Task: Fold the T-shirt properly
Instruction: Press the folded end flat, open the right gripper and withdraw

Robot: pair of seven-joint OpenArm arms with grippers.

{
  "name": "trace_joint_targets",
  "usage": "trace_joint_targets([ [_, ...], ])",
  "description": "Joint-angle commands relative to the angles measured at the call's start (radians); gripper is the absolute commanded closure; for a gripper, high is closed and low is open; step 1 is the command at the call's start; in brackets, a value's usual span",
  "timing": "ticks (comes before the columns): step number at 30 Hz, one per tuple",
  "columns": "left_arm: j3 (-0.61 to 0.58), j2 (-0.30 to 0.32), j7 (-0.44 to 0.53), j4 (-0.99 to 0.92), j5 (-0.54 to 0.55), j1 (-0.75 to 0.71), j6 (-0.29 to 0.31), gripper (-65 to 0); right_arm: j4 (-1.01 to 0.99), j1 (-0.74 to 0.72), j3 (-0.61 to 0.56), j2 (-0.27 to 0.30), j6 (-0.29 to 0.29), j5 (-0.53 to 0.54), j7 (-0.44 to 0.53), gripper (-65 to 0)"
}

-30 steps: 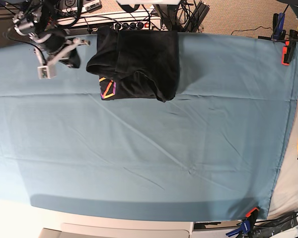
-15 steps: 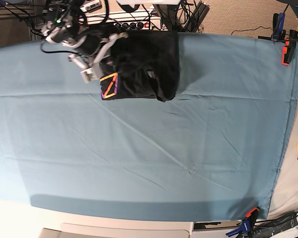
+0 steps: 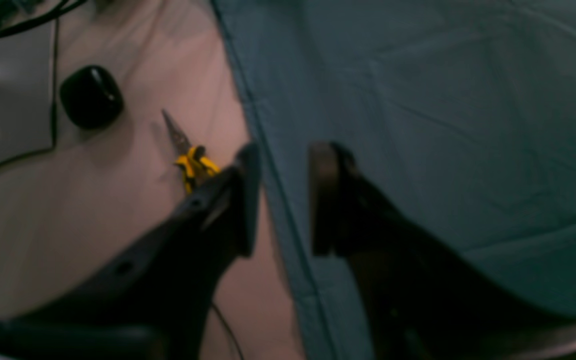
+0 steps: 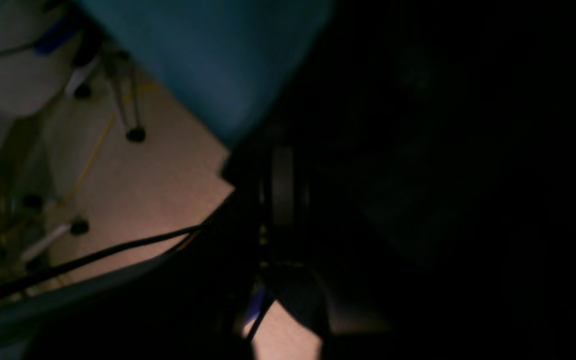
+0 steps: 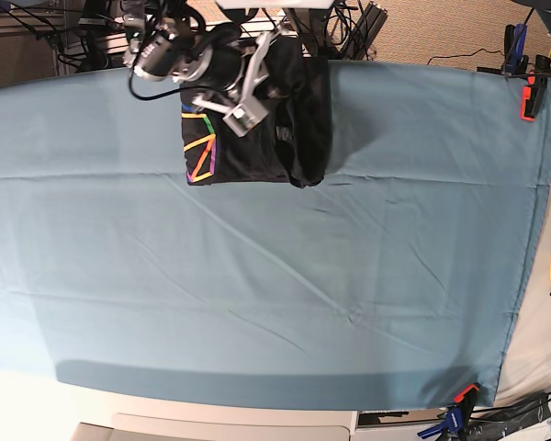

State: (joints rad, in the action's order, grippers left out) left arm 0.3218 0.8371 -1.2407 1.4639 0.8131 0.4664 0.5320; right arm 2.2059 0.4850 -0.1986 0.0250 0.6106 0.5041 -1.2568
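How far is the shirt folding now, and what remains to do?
Done: the shirt is already a compact bundle at the sheet's far edge. In hand: the right gripper is over its top layer; grip unclear. The left gripper hangs open, holding nothing. Left: flattening the uneven right side.

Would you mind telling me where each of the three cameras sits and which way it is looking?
Base: high overhead, looking straight down on the teal sheet, the T-shirt at its far edge and the right gripper over it.
Left wrist: on the left arm, looking past the open left gripper at the sheet's edge, bare tabletop and yellow pliers.
Right wrist: on the right arm, close above the dark T-shirt; its gripper is lost in darkness.
Shared: the teal sheet appears in all three.
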Motion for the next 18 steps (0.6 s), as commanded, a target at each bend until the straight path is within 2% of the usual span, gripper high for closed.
trace_joint_targets([
  [1, 0.009, 0.027, 0.019, 0.013, 0.010, 0.027, 0.001, -18.1, 0.018, -0.001, -0.013, 0.000, 0.020, 0.019, 0.015, 0.0],
  [6, 0.009, 0.027, 0.018, 0.013, 0.010, 0.027, 0.001, -18.1, 0.018, -0.020, -0.005, 0.000, 0.025, 0.008, 0.037, 0.0],
  [9, 0.009, 0.027, 0.018, 0.013, 0.010, 0.026, -0.002, -18.1, 0.018, -0.054, 0.022, 0.000, 0.024, -0.038, 0.053, 0.0],
  [11, 0.009, 0.027, 0.014, 0.013, 0.010, 0.023, -0.026, -18.1, 0.018, -0.078, 0.051, 0.000, 0.021, -0.069, 0.077, 0.0],
  [17, 0.009, 0.019, -0.002, 0.013, 0.063, -0.077, -0.026, -18.1, 0.018, -0.146, 0.177, 0.000, 0.021, -0.131, 0.126, 0.0],
  [18, 0.009, 0.013, -0.003, 0.013, 0.066, -0.101, -0.026, -18.1, 0.018, -0.156, 0.203, 0.000, 0.021, -0.131, 0.142, -2.2],
])
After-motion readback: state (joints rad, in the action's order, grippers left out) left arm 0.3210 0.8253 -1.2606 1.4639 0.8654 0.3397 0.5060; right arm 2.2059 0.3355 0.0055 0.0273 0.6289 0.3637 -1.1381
